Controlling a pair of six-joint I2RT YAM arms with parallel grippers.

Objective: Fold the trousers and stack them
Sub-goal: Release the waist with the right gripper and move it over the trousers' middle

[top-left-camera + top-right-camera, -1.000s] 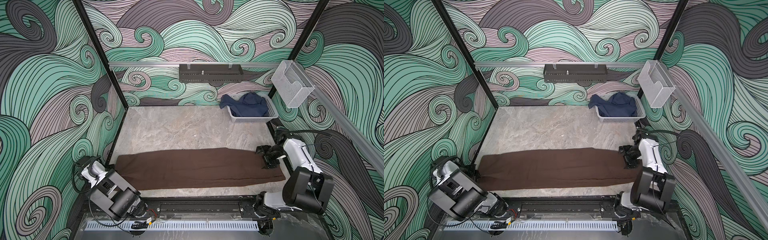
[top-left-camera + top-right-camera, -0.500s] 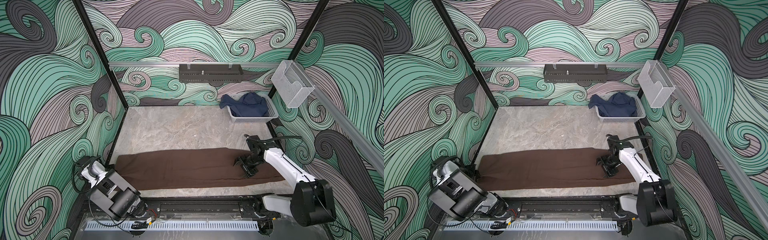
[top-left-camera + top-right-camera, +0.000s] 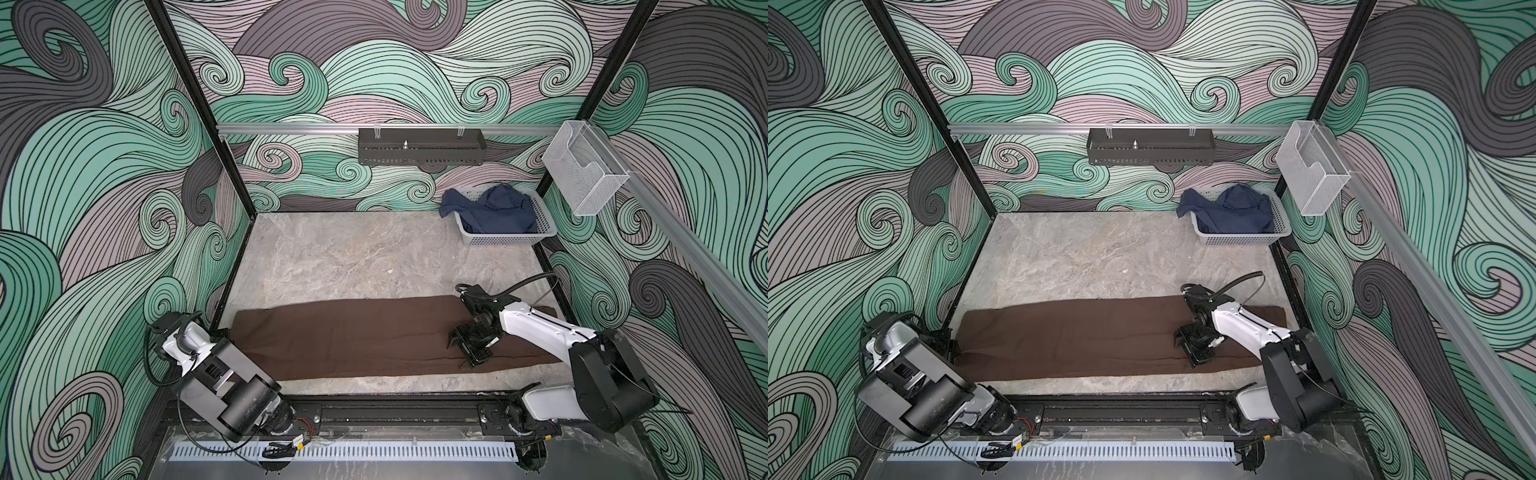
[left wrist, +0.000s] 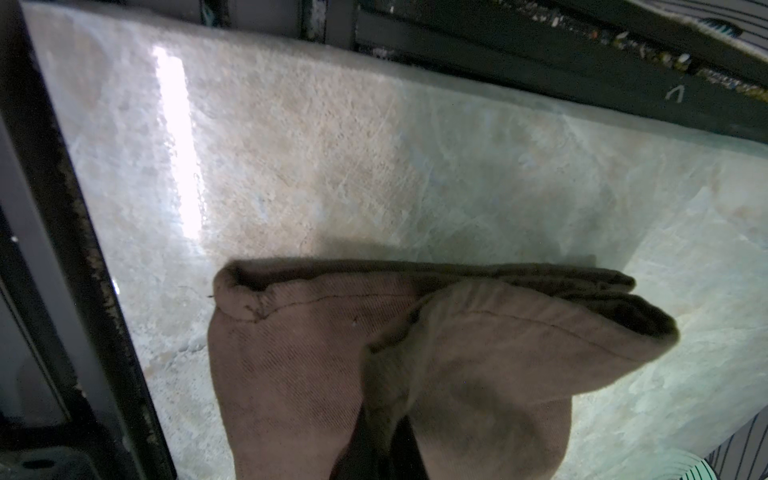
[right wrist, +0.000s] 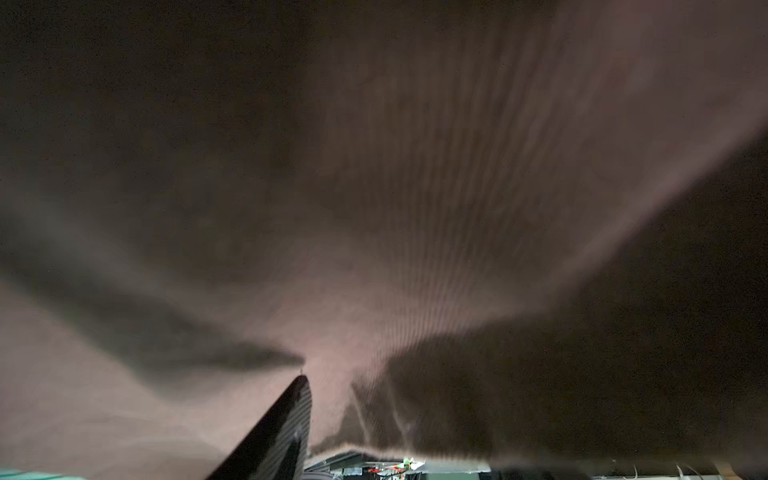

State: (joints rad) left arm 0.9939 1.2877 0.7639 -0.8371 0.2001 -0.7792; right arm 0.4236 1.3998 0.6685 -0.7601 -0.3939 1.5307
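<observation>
Both top views: bright, even overhead light, sharp w/ soft shadows only; walls (image 3: 83, 208) bow a bit at frame edges. Dark trousers (image 3: 353, 336) read low-contrast, folds barely showing. Left wrist view: strong white glare streak on the tabletop (image 4: 178, 145); cloth close-up slightly soft, casting a faint shadow on the marble. Right wrist view: v. dim, lens nearly against brown cloth, heavy blur, weave lines smeared; one black finger (image 5: 282, 432) fairly sharp; thin bright strip at one edge.

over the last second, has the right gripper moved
yes, the right gripper slid left along the trousers, farther from the basket
</observation>
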